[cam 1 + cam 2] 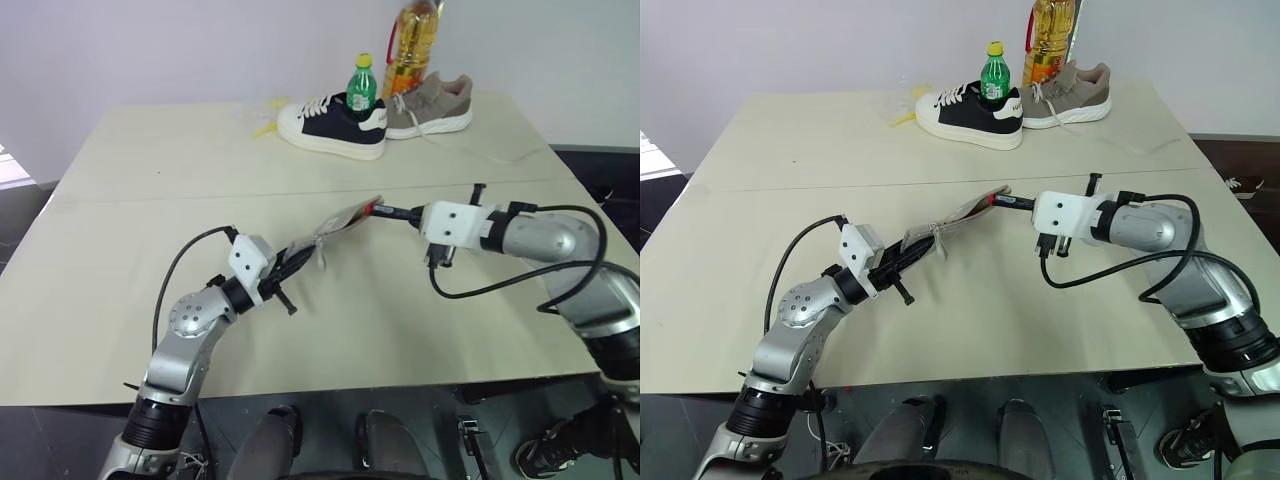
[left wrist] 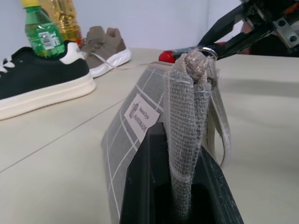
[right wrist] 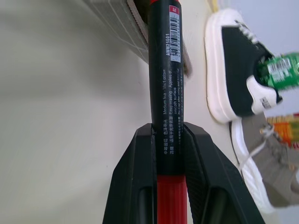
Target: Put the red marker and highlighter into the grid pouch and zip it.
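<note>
Left eye view has the grid pouch point(image 1: 335, 226) lifted off the table point(image 1: 120, 260), slanting up from the left gripper point(image 1: 290, 262) toward the right gripper point(image 1: 400, 213). Taking the pouch as landmark: the left gripper is clenched on its lower end, the grey fabric pinched between the black fingers point(image 2: 140, 186), with the white label point(image 2: 141, 117) on the pouch's side just above them. At the pouch's upper end the red marker point(image 3: 167, 93) is clamped in the right gripper, its far tip at the pouch's mouth; how far it reaches inside cannot be told. Well beyond the pouch, at the table's far edge, stand a black and white sneaker point(image 1: 332, 125), a green bottle point(image 1: 361, 86), a tan sneaker point(image 1: 435, 104) and an oil bottle point(image 1: 414, 40).
</note>
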`<state>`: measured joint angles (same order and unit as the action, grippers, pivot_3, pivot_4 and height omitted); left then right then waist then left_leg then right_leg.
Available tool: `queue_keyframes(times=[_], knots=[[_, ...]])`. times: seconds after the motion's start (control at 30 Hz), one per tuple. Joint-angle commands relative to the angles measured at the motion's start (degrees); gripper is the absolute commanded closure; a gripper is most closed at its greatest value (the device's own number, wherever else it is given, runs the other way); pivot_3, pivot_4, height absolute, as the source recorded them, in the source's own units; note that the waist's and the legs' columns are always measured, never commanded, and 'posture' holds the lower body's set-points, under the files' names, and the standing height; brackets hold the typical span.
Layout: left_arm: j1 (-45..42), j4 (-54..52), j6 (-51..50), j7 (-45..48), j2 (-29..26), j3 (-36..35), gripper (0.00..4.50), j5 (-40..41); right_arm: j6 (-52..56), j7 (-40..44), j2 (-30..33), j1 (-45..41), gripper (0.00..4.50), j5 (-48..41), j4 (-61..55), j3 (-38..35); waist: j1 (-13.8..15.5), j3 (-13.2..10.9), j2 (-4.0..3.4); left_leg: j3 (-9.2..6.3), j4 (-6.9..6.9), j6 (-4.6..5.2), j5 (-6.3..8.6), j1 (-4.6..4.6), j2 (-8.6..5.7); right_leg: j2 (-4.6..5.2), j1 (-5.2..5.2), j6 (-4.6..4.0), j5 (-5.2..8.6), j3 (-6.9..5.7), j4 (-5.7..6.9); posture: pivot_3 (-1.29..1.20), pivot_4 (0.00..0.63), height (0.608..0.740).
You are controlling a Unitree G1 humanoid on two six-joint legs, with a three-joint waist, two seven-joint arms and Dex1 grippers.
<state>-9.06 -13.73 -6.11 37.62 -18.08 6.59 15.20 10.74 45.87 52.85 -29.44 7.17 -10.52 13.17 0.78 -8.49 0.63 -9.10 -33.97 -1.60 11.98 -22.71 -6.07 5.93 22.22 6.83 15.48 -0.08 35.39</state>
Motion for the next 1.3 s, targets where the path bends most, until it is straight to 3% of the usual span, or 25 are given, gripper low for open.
queue_keyframes(times=[0.03, 0.2, 0.37, 0.77, 0.8, 1.0, 1.2, 1.3], knots=[[0.2, -3.2, -0.3, 0.1, -0.3, 0.4, 4.50, 0.4, -2.9, 1.4, -0.1, -2.2, 4.23, 2.1, 0.4, -0.1, 0.0, 0.0, 0.00, 0.00, 0.00, 0.00, 0.00, 0.00, 0.00, 0.00, 0.00, 0.00, 0.00, 0.00, 0.00, 0.00, 0.150, 0.734], [0.1, -4.4, -1.3, 0.5, -0.7, 0.7, 4.50, 0.7, -8.8, 2.3, 0.3, -3.2, 4.23, 6.5, 1.7, 1.4, 0.0, 0.0, -0.01, 0.01, 0.00, 0.00, 0.00, 0.00, 0.00, 0.00, 0.01, -0.01, 0.00, 0.00, 0.00, 0.00, 0.150, 0.734], [-0.6, -5.1, -2.4, 2.5, -2.1, 1.8, 4.50, 0.9, -23.9, 0.7, 2.5, -5.9, 4.23, 14.4, 4.9, 3.6, -0.1, 0.0, -0.02, 0.02, 0.02, 0.00, 0.00, 0.01, 0.00, -0.02, 0.02, 0.00, 0.00, 0.00, 0.01, 0.00, 0.150, 0.734], [-1.9, -6.2, -4.7, 4.3, -2.6, 2.6, 4.50, 1.5, -34.9, 2.5, -5.0, -9.2, 4.23, 14.3, 6.9, 5.7, 0.0, 0.0, -0.02, 0.01, 0.02, -0.01, -0.01, 0.05, 0.00, -0.03, 0.00, -0.01, -0.01, 0.02, 0.03, 0.00, 0.150, 0.734], [-1.9, -6.4, -4.8, 4.3, -2.6, 2.6, 4.50, 1.5, -35.2, 2.7, -5.0, -9.3, 3.19, 14.4, 7.3, 5.5, 0.0, 0.0, -0.02, 0.01, 0.01, -0.01, -0.01, 0.05, -0.01, -0.02, -0.01, -0.02, -0.01, 0.02, 0.03, 0.00, 0.150, 0.734], [-1.4, -7.5, -5.5, 3.8, -2.8, 2.2, 4.50, 1.8, -38.5, 0.6, -4.7, -9.6, 0.24, 16.4, 10.0, 4.5, -0.1, 0.0, -0.02, 0.00, 0.01, -0.01, -0.01, 0.08, -0.01, -0.02, -0.02, -0.02, -0.01, 0.03, 0.06, 0.00, 0.150, 0.734], [-1.7, -6.8, -5.0, 1.3, -1.6, 0.3, 4.50, 1.8, -33.3, 0.7, -4.6, -10.0, 0.24, 10.1, 13.3, -1.1, 0.0, 0.0, -0.02, 0.02, 0.01, -0.01, -0.01, 0.10, -0.01, -0.03, -0.04, -0.03, -0.01, 0.06, 0.06, 0.00, 0.150, 0.734], [-3.4, -3.5, -3.0, -3.2, 1.3, -2.2, 4.50, 0.9, -19.5, 3.1, -7.5, -9.9, 0.24, -0.8, 11.0, -6.7, 0.0, 0.0, -0.02, 0.00, 0.00, -0.01, -0.02, 0.11, -0.01, -0.02, -0.05, -0.03, -0.02, 0.06, 0.05, 0.00, 0.150, 0.734]])
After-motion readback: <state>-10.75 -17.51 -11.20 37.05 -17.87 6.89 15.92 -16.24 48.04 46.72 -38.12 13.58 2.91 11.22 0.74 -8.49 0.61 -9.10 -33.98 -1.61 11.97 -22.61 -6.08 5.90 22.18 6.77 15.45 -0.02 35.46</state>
